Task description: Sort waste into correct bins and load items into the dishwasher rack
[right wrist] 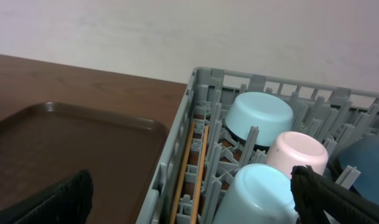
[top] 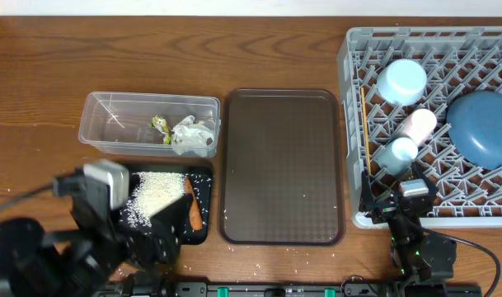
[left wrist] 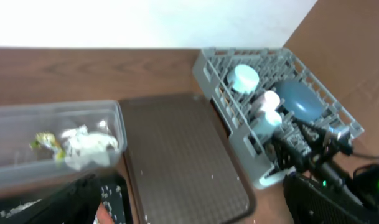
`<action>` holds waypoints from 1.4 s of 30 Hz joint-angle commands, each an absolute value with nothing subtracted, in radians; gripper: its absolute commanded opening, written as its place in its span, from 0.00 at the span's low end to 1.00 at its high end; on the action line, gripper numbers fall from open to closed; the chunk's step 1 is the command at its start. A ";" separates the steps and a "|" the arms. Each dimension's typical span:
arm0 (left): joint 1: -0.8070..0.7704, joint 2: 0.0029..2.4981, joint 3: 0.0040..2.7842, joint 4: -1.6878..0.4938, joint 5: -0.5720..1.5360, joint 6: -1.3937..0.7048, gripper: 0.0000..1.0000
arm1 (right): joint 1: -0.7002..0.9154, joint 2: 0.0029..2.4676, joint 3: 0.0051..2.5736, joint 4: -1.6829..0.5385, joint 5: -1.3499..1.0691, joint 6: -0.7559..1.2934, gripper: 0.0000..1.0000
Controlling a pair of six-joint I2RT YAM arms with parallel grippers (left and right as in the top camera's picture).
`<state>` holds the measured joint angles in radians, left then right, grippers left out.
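Dishwasher rack [top: 350, 124] stands at the right of the table, loaded: the pale blue bowl [top: 401, 80] upturned at the back, the pale pink cup [top: 417, 124] and light blue cup [top: 396, 153] nearer, the dark blue plate [top: 484, 124] leaning at the right, and the chopsticks [top: 364, 132] lying along the left wall. The clear tub [top: 90, 124] holds the crumpled paper [top: 193, 134] and the wrapper [top: 160, 125]. The black tray [top: 203, 235] just in front of it holds the rice [top: 156, 194] and the carrot [top: 194, 216]. The brown serving tray [top: 283, 165] sits between bins and rack.

Left gripper [left wrist: 189, 186] hangs over the near end of the black tray, its jaws wide and empty. Right gripper [right wrist: 190, 180], at the rack's near left corner, is likewise spread wide with nothing between its fingers.

The sorting looks essentially finished (only stray grains dot the tray rims and the table). To close out well, I would lift each arm straight up before drawing it back, so that no finger clips the rack wall or drags rice out of the tray
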<state>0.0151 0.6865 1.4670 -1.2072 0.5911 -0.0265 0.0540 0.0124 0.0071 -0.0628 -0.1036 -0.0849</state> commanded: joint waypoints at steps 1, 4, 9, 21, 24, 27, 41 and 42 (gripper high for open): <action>0.017 0.620 1.365 -1.205 0.582 -0.027 0.95 | 0.059 0.005 0.006 -0.066 -0.104 -0.095 0.99; 0.017 0.556 1.271 -1.200 0.582 -0.027 0.96 | 0.059 0.005 0.006 -0.066 -0.104 -0.095 0.99; 0.017 0.466 1.110 -1.086 0.582 -0.027 0.95 | 0.059 0.005 0.006 -0.066 -0.104 -0.095 0.99; 0.016 0.280 0.734 -0.633 0.582 -0.027 0.95 | 0.059 0.005 0.006 -0.066 -0.104 -0.095 0.99; 0.017 0.235 0.655 -0.541 0.582 -0.020 0.95 | 0.059 0.005 0.006 -0.066 -0.104 -0.095 0.99; 0.016 0.192 0.577 -0.427 0.582 -0.020 0.95 | 0.059 0.005 0.006 -0.066 -0.104 -0.095 0.99; 0.015 0.002 0.189 0.005 0.519 0.015 0.95 | 0.059 0.005 0.006 -0.066 -0.104 -0.095 0.99; 0.015 0.002 0.168 0.018 0.518 0.015 0.95 | 0.059 0.005 0.006 -0.066 -0.104 -0.095 0.99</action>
